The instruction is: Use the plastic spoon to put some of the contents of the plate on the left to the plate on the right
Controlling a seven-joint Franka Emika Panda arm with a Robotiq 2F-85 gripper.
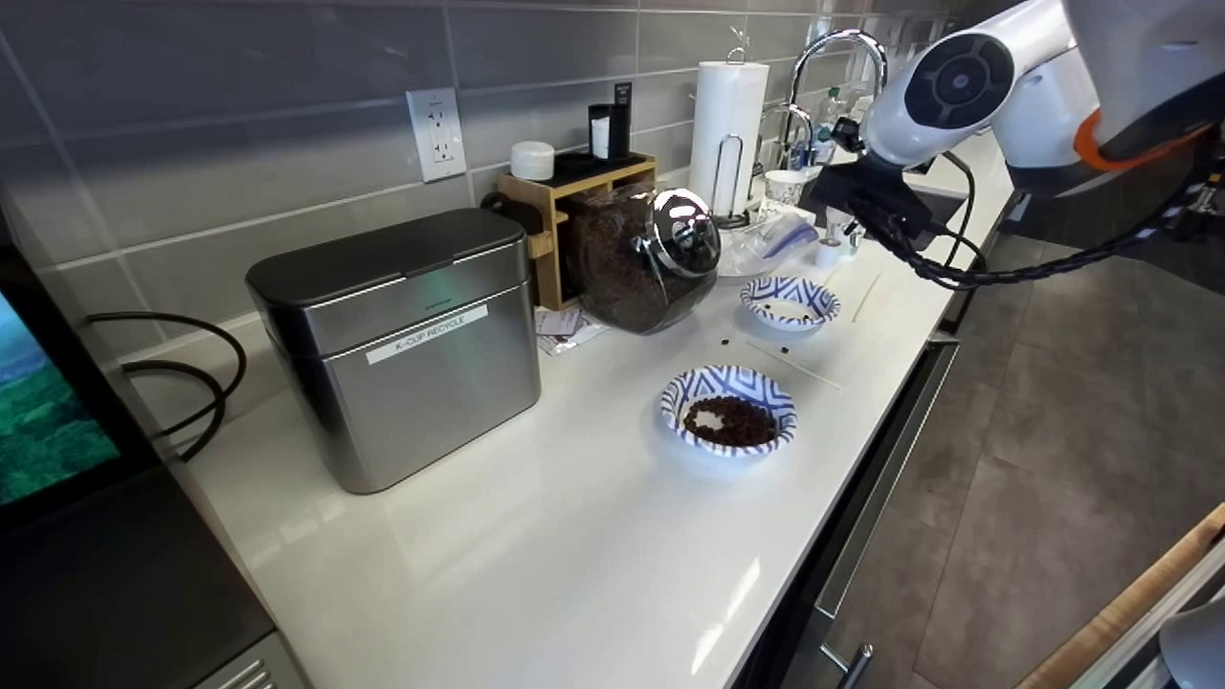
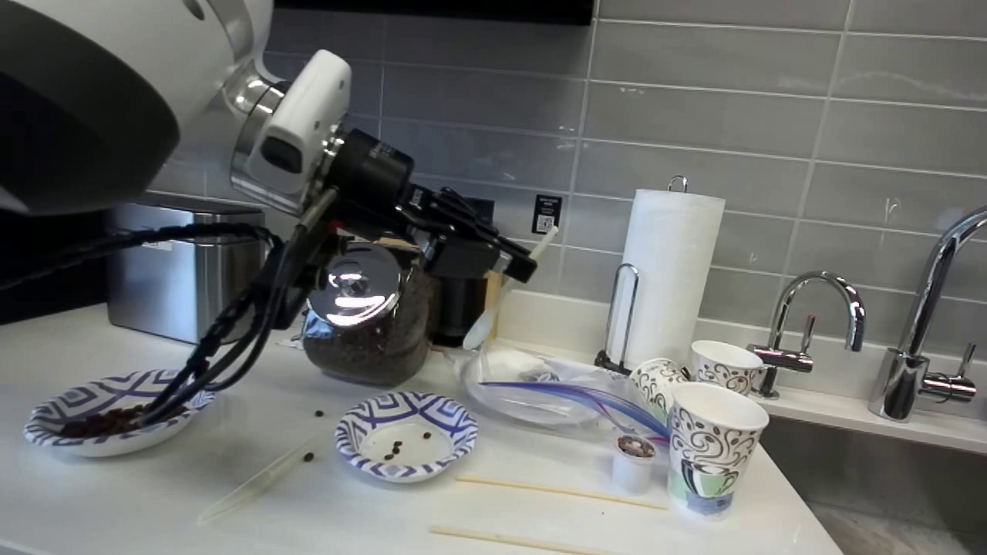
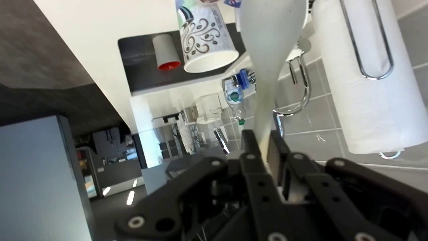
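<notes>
Fingers [image 3: 250, 144] clamp the plastic spoon [image 3: 267, 67] head-down, higher than the sparsely filled plate [image 2: 407, 410], near which the fuller plate [image 1: 729, 381] of dark beans [image 1: 745, 421] sits.

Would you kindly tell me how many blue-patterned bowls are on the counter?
2: the fuller bowl, holding many dark bits, and the sparser bowl, nearer the paper cups. No others show.

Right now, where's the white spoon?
In the wrist view, the white spoon is pinched in the gripper, left of the paper towels. In an exterior view, its scoop end shows just above the plastic bag.
</notes>
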